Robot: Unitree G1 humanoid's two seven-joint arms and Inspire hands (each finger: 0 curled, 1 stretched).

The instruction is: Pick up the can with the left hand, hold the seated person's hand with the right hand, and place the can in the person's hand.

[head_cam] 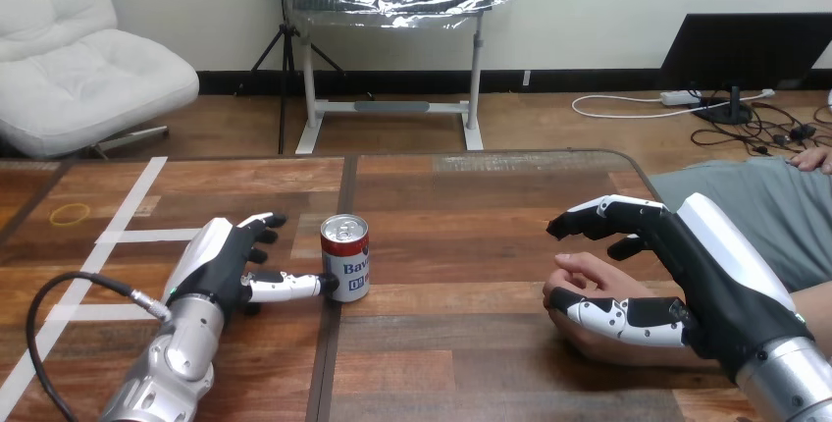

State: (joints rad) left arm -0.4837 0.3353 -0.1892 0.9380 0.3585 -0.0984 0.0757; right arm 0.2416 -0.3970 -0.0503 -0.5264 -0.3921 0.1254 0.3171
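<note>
Standing upright on the tabletop (471, 236), the can (345, 257) is not yet gripped: the left hand (228, 263), open, rests its thumb against the can's side, evidently ready to close. The right hand (702, 280), open, brackets the person's hand (581, 275) without clasping it.

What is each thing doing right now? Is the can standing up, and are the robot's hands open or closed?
Can: upright on the table, not lifted.
Left hand: open, thumb touching the can's side.
Right hand: open, fingers over the person's hand, not gripping.
Person's hand: resting on the table, fingers loosely curled.
</note>
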